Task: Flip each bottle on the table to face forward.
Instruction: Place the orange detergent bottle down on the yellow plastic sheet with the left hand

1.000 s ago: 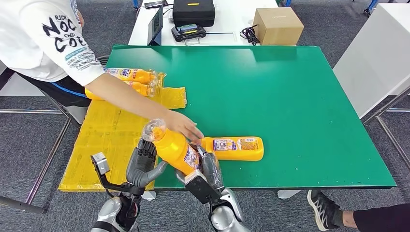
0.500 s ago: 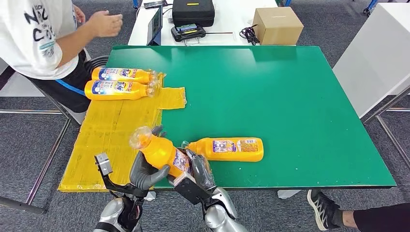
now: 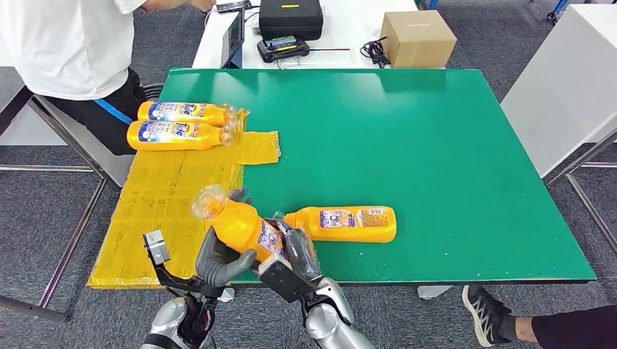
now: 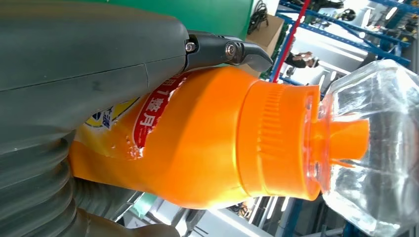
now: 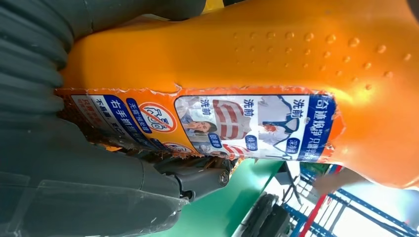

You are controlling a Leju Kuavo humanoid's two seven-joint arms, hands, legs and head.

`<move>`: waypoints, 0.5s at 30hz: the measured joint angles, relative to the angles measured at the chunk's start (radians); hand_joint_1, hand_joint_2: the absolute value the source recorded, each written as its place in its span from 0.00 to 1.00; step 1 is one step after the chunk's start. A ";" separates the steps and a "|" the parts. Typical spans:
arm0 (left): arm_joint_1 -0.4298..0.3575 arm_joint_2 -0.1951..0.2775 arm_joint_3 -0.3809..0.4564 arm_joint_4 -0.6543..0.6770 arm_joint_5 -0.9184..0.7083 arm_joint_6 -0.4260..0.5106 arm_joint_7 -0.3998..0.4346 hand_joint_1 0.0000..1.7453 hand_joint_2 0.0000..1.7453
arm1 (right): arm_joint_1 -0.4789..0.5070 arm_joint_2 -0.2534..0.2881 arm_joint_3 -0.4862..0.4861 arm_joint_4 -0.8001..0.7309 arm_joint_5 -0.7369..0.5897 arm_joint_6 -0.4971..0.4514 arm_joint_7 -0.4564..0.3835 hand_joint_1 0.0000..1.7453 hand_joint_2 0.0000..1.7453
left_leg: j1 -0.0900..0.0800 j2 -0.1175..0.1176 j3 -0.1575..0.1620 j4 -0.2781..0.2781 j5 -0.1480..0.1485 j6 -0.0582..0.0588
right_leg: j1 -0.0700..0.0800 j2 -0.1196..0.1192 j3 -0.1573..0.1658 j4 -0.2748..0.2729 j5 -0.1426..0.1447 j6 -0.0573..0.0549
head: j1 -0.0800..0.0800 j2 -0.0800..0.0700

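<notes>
Resting between left hand — right hand — orange bottle

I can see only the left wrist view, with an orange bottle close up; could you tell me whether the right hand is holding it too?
Observer: Yes, the right hand grips the held bottle at its labelled lower body, while the left hand holds it nearer the cap.
Operator: Thank you. Is another bottle nearby?
Observer: A lying bottle rests on its side on the green table, just beyond the hands.
Operator: Any elsewhere?
Observer: A farther bottle and a nearer bottle lie side by side on the yellow sheet.
</notes>
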 joint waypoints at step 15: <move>-0.005 0.015 0.000 0.004 -0.051 0.003 -0.016 0.00 1.00 | -0.044 0.002 0.083 0.060 -0.020 0.013 0.046 1.00 1.00 | 0.000 0.000 0.000 0.000 0.000 0.000 | 0.000 0.000 0.000 0.000 0.000 0.000 | 0.000 0.000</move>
